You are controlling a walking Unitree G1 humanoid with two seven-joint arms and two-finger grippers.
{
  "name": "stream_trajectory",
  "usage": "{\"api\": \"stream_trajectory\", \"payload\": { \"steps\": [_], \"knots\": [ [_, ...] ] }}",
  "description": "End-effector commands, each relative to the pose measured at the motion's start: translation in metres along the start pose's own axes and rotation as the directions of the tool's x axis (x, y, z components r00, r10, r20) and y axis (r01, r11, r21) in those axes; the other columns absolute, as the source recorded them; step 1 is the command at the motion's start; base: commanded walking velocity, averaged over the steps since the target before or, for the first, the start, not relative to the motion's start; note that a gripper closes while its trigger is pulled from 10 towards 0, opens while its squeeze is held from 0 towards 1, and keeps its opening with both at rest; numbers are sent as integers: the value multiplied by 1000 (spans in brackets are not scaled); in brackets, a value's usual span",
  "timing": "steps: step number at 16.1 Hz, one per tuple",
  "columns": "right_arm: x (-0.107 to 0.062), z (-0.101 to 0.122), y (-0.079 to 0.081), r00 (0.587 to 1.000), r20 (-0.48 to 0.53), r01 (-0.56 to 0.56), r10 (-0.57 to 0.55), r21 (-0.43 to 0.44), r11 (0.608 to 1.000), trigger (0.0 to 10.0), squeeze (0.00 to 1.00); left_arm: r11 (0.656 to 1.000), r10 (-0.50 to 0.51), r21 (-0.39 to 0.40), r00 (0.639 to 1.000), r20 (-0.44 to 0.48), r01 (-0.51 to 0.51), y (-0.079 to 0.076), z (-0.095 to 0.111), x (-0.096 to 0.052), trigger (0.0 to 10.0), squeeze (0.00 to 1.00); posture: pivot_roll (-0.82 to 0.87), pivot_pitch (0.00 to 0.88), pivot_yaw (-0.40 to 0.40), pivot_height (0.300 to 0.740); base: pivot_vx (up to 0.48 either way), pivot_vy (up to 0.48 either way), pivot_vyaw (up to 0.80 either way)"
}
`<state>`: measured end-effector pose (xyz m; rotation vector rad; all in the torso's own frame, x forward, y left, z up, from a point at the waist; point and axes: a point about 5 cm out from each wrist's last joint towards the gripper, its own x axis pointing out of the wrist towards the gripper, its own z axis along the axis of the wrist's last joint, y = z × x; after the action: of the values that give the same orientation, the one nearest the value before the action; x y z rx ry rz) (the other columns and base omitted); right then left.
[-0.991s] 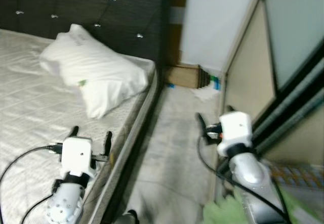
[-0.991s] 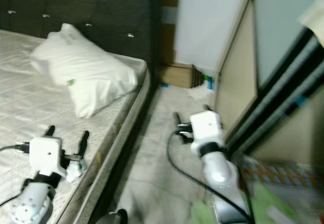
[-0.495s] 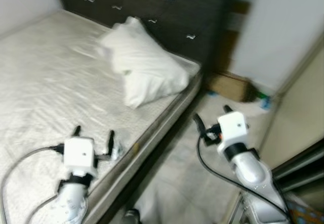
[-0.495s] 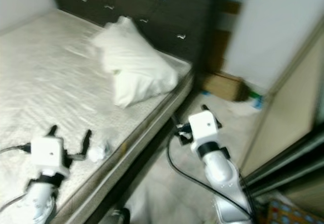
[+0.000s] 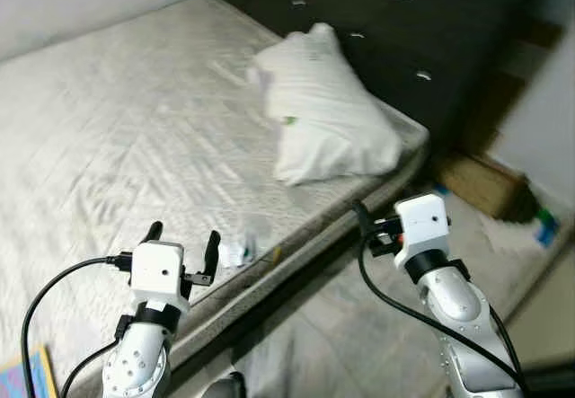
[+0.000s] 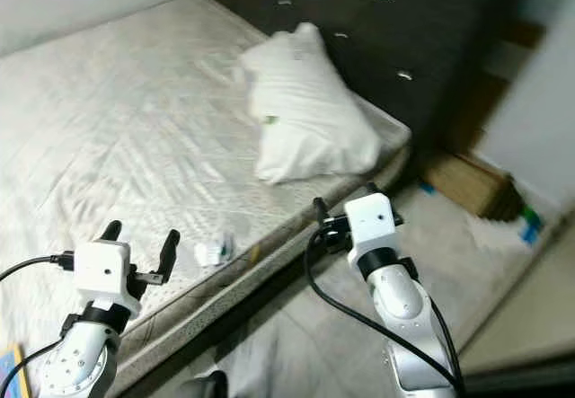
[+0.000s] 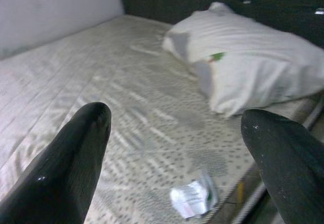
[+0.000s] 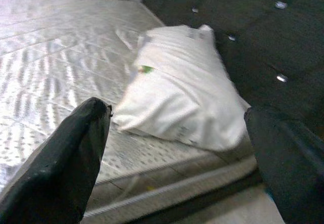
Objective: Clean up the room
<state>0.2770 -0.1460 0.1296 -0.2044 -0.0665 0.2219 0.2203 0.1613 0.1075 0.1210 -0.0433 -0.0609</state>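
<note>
Open mattress (image 5: 117, 119) is lying ahead of the left gripper (image 5: 183, 243); a pillow (image 5: 325, 115) is blocking near the headboard (image 5: 431, 30); floor beside appears cluttered.

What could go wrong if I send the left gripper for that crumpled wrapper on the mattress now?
The wrapper lies close to the mattress edge, so a sloppy close by the open left gripper could nudge it off onto the floor. The head views look blurred, so aim may be off until the picture settles. The right gripper hangs beside the bed edge and might bump it.
</note>
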Motion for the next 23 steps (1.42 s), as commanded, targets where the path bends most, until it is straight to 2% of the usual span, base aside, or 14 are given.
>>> {"api": "stream_trajectory", "payload": {
  "steps": [1,17,23],
  "knots": [
    [2,2,7,1000,16,-24,24,8,1000,10000,0,1000,8,7,1000,-16,-8,4,-4,-2,10000,0,41,152,-46,740,0,0,800],
    [3,1,8,999,22,-27,26,11,1000,10000,0,999,-33,-5,999,2,33,-1,-1,4,10000,0,33,171,-49,740,0,0,800],
    [4,-5,-2,999,-26,43,-41,67,997,10000,0,999,-51,-12,999,7,52,-3,0,4,10000,0,28,177,-52,740,0,0,0]
  ]
}}
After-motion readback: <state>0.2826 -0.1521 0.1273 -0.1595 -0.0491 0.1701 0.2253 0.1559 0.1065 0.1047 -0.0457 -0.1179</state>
